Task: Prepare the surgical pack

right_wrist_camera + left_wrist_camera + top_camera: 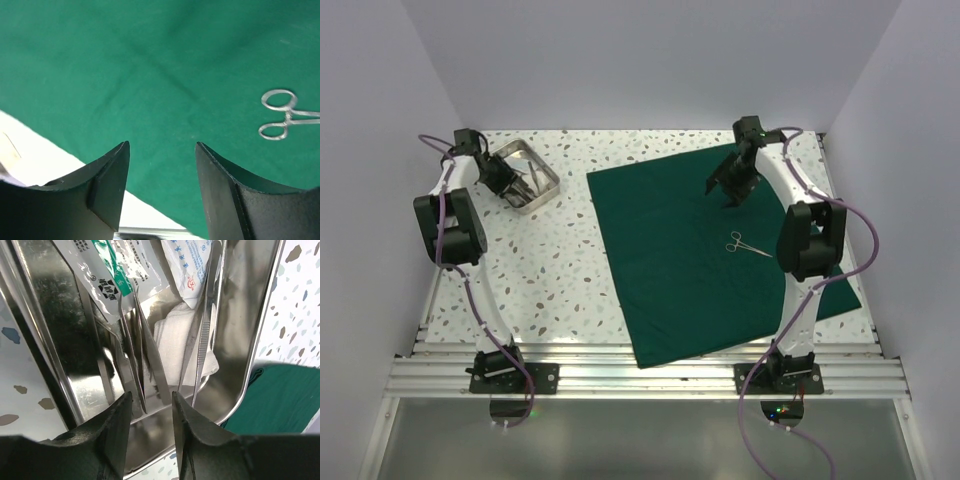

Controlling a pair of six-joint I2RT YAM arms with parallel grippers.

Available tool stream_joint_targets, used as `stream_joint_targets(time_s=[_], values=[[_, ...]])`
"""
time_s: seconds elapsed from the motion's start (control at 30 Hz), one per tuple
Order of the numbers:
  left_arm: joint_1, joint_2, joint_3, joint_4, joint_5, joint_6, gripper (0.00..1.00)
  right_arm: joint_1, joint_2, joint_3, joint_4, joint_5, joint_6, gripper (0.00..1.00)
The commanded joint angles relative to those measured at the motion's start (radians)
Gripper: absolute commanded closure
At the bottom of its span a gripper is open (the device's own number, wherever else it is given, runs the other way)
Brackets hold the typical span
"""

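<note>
The drape lies spread flat on the table, from the centre toward 4 o'clock, and its near corner reaches the front edge. One clamp already lies on it, toward 3 o'clock.

The left gripper hangs low inside the tray at 10 o'clock. Its claw is released, with a narrow gap and nothing between the fingers. Just beyond the tips lie thin tweezers. I judge that the step in hand is to lift one instrument and carry it to the drape. To do this well, the fingers should go down on both sides of one pair only, near its middle, and close across its flat sides so that it does not turn.

Several things stand in the way. A longer forceps lies just beside, over the gauze. Packets lean at the far side at 12 o'clock. The tray wall is close, and a finger may catch it.

The right gripper hovers over the drape near 1 o'clock, also released and empty, well apart from the clamp.
</note>
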Motion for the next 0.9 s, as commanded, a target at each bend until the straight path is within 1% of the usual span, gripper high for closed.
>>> stream_joint_targets(time_s=[0.0,0.07,0.1,0.13,0.2,0.23,0.27,0.33,0.37,0.43,0.57,0.73,0.87], values=[[0.015,-0.024,0.029,-0.022,-0.009,0.033,0.58,-0.028,-0.017,-0.029,-0.085,0.101,0.198,0.41],[0.016,-0.039,0.010,0.000,0.010,0.029,0.58,-0.045,-0.036,-0.079,-0.102,0.146,0.306,0.43],[0.013,-0.060,-0.011,0.006,0.017,0.027,0.58,-0.054,-0.051,-0.110,-0.104,0.153,0.352,0.45],[0.013,-0.073,-0.021,0.018,0.024,0.026,0.57,-0.062,-0.094,-0.192,-0.095,0.163,0.443,0.46],[0.013,-0.116,-0.056,0.027,0.042,0.027,0.57,-0.089,-0.135,-0.282,-0.020,0.163,0.527,0.46],[0.013,-0.128,-0.065,0.034,0.053,0.030,0.58,-0.097,-0.167,-0.358,0.003,0.160,0.598,0.46],[0.013,-0.152,-0.071,0.029,0.072,0.039,0.58,-0.112,-0.172,-0.385,0.034,0.141,0.625,0.46],[0.007,-0.186,-0.109,0.020,0.086,0.046,0.59,-0.117,-0.150,-0.388,0.007,0.135,0.654,0.46],[0.002,-0.232,-0.132,0.026,0.089,0.052,0.59,-0.117,-0.133,-0.370,-0.021,0.167,0.656,0.46],[-0.019,-0.275,-0.195,0.035,0.085,0.062,0.58,-0.119,-0.117,-0.328,-0.080,0.208,0.666,0.46],[-0.070,-0.378,-0.300,0.055,0.088,0.075,0.59,-0.132,-0.116,-0.317,-0.117,0.273,0.682,0.48],[-0.134,-0.439,-0.341,0.057,0.091,0.082,0.58,-0.154,-0.106,-0.317,-0.197,0.325,0.683,0.50],[-0.153,-0.450,-0.355,0.052,0.091,0.084,0.59,-0.195,-0.114,-0.346,-0.216,0.348,0.699,0.53]])
